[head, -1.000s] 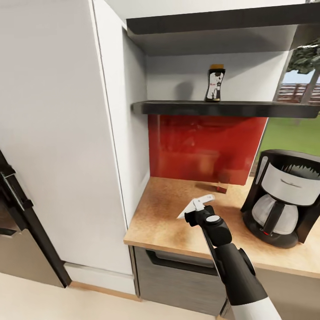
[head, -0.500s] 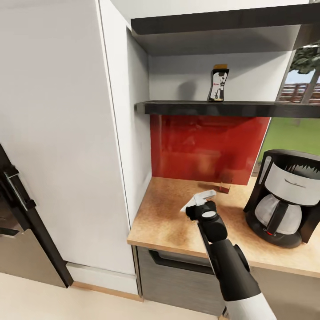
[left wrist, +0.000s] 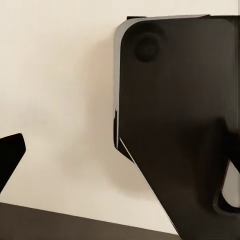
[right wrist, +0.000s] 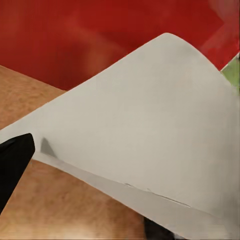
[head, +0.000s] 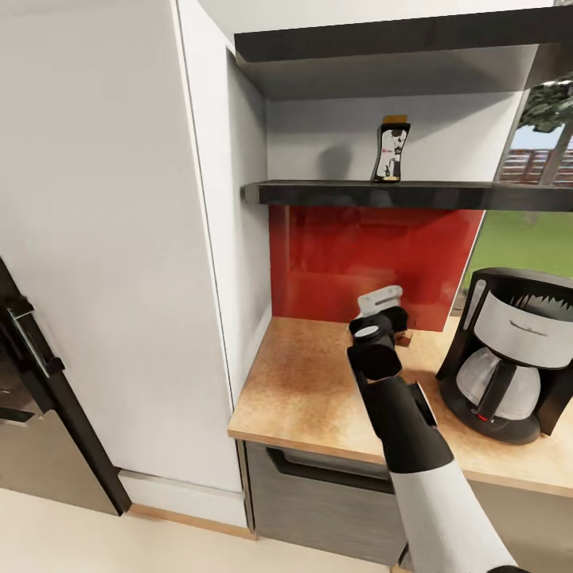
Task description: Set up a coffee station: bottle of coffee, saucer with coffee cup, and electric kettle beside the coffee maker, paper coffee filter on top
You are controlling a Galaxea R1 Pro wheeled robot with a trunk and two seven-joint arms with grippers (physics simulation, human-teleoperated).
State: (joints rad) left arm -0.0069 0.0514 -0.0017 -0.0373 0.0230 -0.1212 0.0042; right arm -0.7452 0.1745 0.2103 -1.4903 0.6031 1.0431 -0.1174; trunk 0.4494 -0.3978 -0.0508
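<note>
**Filter in hand, not yet on the coffee maker**

From the head camera I see the coffee maker [head: 509, 354] standing on the countertop [head: 318, 390], so that part of the job holds. My right gripper [head: 382, 306] is raised above the counter, off to the shelf side of the coffee maker and close to the red backsplash [head: 358, 255], with the paper coffee filter [head: 380, 300] showing as a small pale sheet at its tip. The bottle of coffee [head: 389, 150] sits upright on the kitchen shelf [head: 398, 193], above and well apart from the coffee maker, so it has yet to come down. I judge the filter step is under way; the bottle, saucer, cup and kettle all remain to be done.

The left wrist camera gives me a dark, glossy panel [left wrist: 175, 125] against a pale wall; the fingertips are too little seen for me to tell whether that pincer is open or closed.

In the right wrist camera the filter [right wrist: 145, 135] is a broad off-white sheet, thin and gently curved, with a folded edge running along its lower side. It hangs over the counter in front of the backsplash. One dark fingertip [right wrist: 14, 160] pokes in at the sheet's edge. I take it the pincer is holding the paper, its fingers wide apart, since the sheet is carried in the air.
</note>
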